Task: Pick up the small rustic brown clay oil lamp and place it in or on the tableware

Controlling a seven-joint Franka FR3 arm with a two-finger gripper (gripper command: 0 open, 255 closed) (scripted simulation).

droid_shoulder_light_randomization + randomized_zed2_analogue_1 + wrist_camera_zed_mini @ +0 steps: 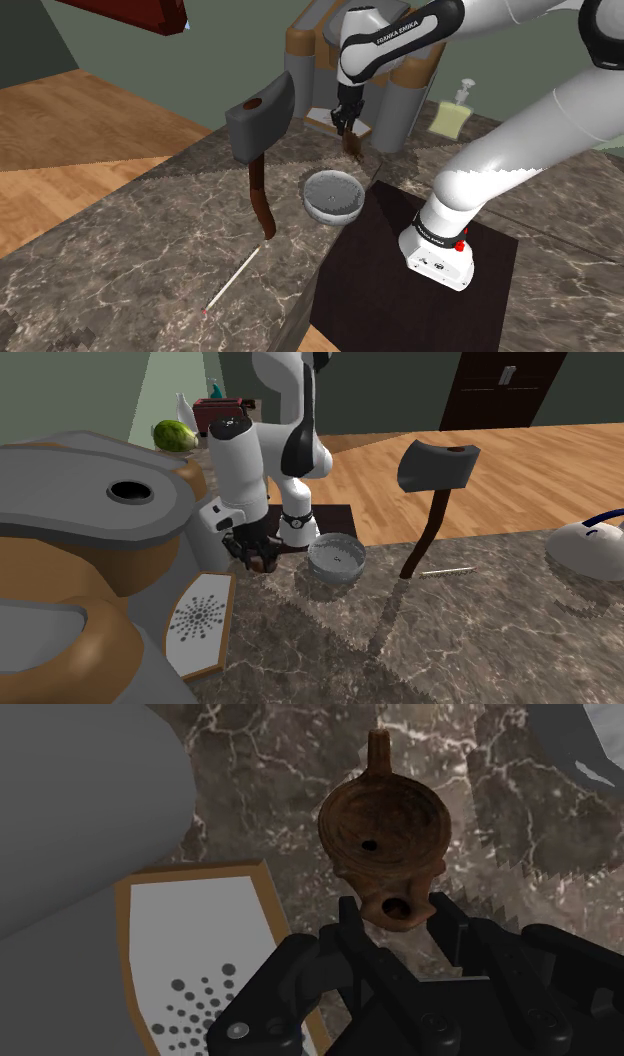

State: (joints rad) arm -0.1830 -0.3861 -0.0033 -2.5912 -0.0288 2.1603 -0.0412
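The gripper (396, 912) holds the brown lamp (385, 829) tight by its spout, handle pointing away from the gripper, just outside the grey bowl (312, 192) in the shoulder view's middle.

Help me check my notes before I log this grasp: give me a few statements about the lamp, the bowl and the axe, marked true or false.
1. The pincer clasps the brown oil lamp at its spout end. True.
2. The lamp already lies in the grey bowl. False: it sits between the pincer's fingers, apart from the bowl.
3. The axe has a grey head and a brown handle. True.
4. A thin white stick lies inside the bowl. False: it lies on the marbled counter, near the foot of the axe handle.
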